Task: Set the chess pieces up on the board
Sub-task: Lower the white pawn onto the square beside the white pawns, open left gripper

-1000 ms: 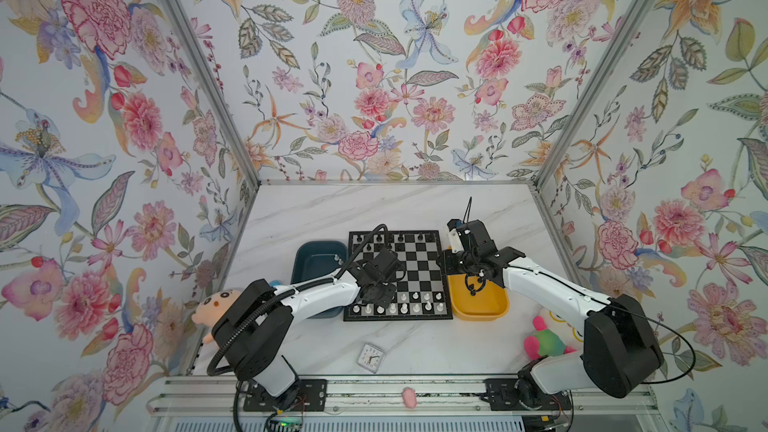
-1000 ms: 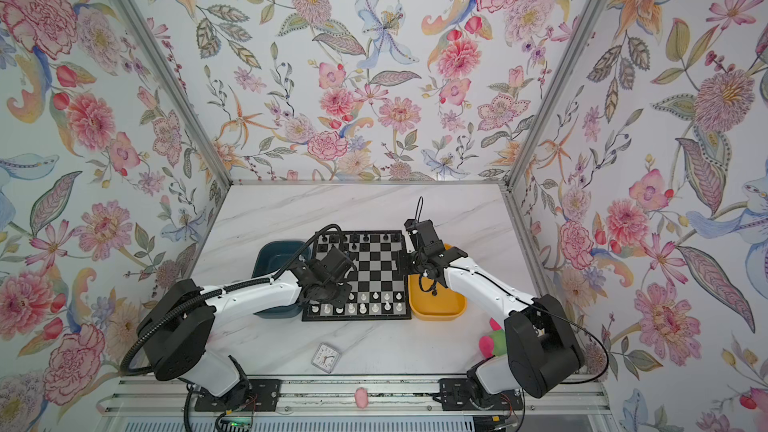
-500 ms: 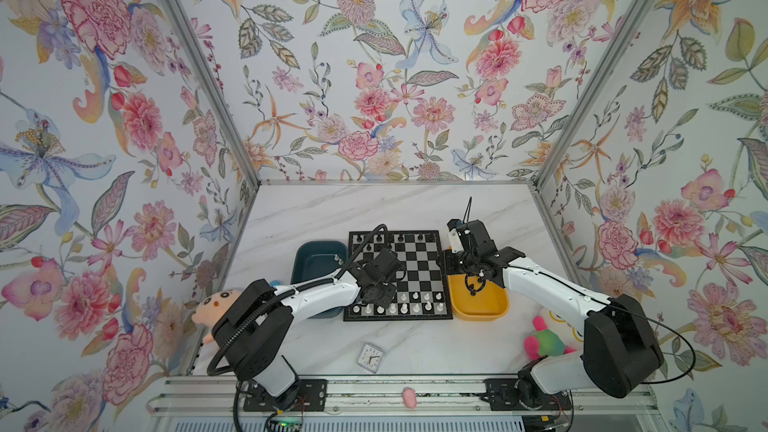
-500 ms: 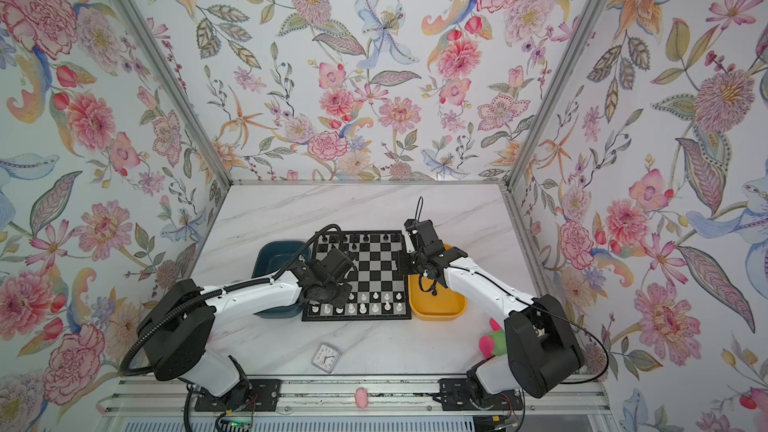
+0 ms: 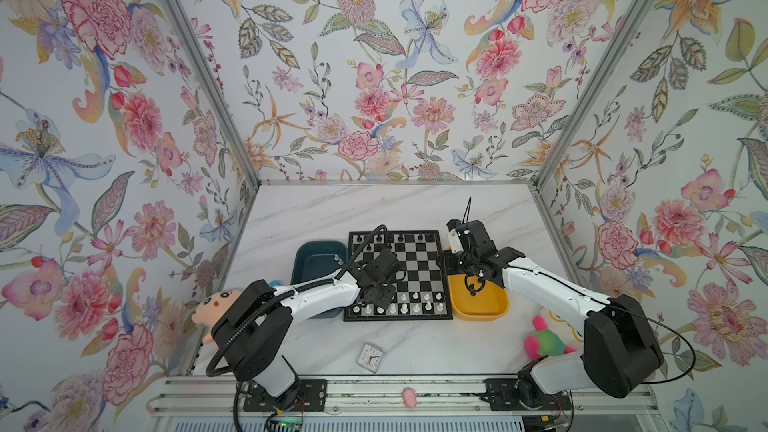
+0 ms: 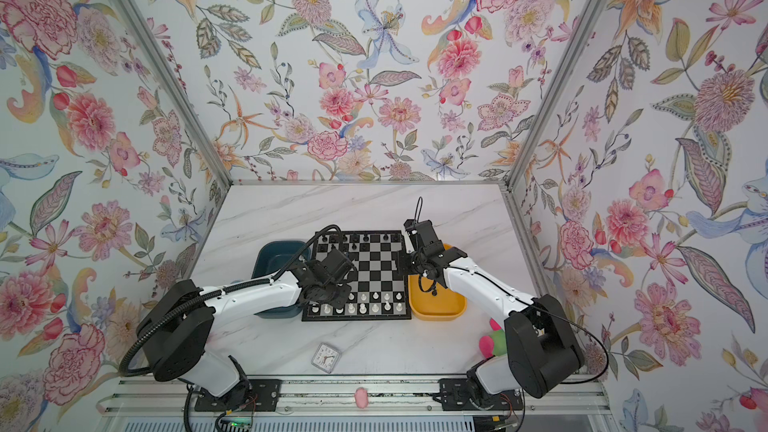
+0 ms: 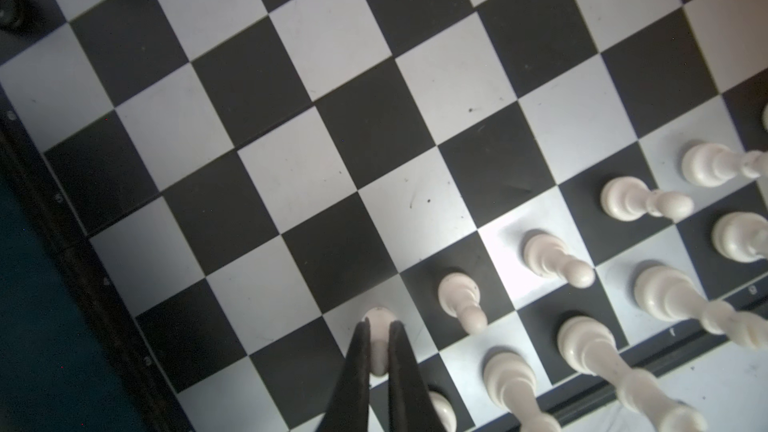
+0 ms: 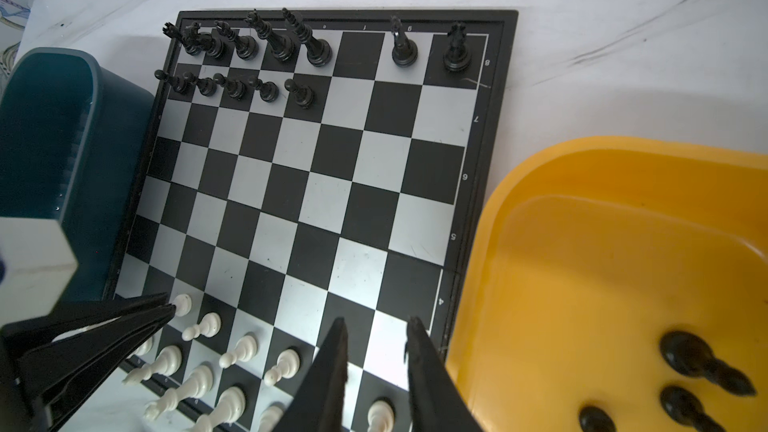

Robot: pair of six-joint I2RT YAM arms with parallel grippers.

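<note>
The board (image 5: 419, 259) lies mid-table, seen in both top views. Black chess pieces (image 8: 291, 43) line its far rows and white chess pieces (image 5: 415, 297) its near rows. My left gripper (image 7: 379, 326) is shut on a white pawn (image 7: 379, 351) over a light square beside the other white pawns (image 7: 461, 297). Whether the pawn touches the board is unclear. My right gripper (image 8: 377, 322) hangs open and empty over the board's right edge, next to the yellow tray (image 8: 582, 243). Three black pieces (image 8: 698, 363) lie in that tray.
A dark teal tray (image 5: 316, 263) touches the board's left edge. A small square clock (image 5: 371, 354) lies in front of the board. Plush toys sit at the front left (image 5: 212, 305) and front right (image 5: 540, 342). Floral walls enclose three sides.
</note>
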